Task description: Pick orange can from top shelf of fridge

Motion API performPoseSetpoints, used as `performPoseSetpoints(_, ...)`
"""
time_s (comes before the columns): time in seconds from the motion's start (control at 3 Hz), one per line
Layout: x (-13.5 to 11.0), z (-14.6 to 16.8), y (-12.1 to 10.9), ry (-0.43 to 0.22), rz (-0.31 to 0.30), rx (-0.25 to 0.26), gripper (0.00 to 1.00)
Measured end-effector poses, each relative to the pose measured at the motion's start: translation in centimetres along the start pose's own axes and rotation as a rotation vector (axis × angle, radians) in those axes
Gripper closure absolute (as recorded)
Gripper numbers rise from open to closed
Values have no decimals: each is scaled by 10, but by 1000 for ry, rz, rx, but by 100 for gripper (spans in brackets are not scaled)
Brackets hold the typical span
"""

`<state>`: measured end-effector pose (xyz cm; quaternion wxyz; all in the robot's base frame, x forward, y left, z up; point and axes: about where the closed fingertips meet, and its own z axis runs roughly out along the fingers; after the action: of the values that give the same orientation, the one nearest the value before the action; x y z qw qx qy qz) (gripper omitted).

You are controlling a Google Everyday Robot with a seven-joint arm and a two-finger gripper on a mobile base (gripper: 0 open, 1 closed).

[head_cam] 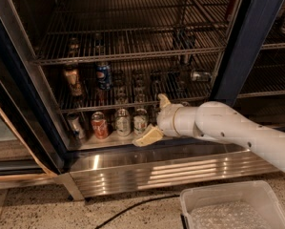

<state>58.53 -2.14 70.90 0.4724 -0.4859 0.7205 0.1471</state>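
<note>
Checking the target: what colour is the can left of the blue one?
The orange can is coppery orange-brown, camera view; the pincer sits lower, to its right.

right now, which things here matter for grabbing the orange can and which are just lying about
Job: orange can; wire shelf it stands on; fridge; gripper, open, low by the bottom cans.
Lying about: blue cola can; red-and-white can; plastic bin; floor cable.
</note>
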Motion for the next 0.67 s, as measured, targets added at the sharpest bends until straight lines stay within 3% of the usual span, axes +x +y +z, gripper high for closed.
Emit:
performPoseSetpoints(0.33,-15,10,-3,-85,-25,31,0)
performPoseSetpoints(0.67,-40,28,2,-174,-49,7,0)
